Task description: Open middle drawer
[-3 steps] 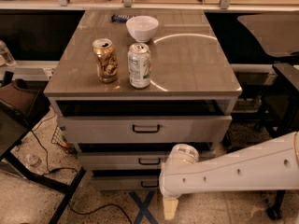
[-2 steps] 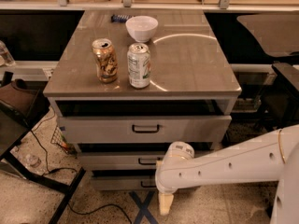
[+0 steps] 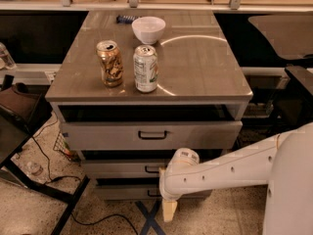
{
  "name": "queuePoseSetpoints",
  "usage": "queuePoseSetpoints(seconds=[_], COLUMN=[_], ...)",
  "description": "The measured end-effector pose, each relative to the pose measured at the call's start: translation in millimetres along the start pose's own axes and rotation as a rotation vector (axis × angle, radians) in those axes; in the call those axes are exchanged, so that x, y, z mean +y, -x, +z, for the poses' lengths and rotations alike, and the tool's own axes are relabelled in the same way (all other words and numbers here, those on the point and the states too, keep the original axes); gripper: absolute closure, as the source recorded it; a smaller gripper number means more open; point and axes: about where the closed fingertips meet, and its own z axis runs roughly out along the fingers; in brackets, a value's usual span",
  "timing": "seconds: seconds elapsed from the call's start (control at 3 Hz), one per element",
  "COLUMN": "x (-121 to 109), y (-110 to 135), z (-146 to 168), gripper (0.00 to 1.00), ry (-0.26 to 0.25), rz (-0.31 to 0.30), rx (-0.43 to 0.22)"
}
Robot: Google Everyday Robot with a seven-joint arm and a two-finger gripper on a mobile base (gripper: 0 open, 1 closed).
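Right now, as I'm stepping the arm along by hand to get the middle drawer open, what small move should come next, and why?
Probably move the pincer left and lower it to the black handle of the middle drawer. The pincer hangs pointing at the floor, in front of the drawers, just right of that handle, so it cannot pull yet.

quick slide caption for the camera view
Robot hand hangs in front of the drawers, middle drawer not yet opened.
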Motion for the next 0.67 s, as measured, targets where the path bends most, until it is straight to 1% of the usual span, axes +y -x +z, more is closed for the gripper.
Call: queuePoseSetpoints(seconds=[0.67], x=[-9.8], y=[9.3], z=[20.4], gripper=[0.00], ry=[-0.004], rz=[-0.030], rx=[-0.017])
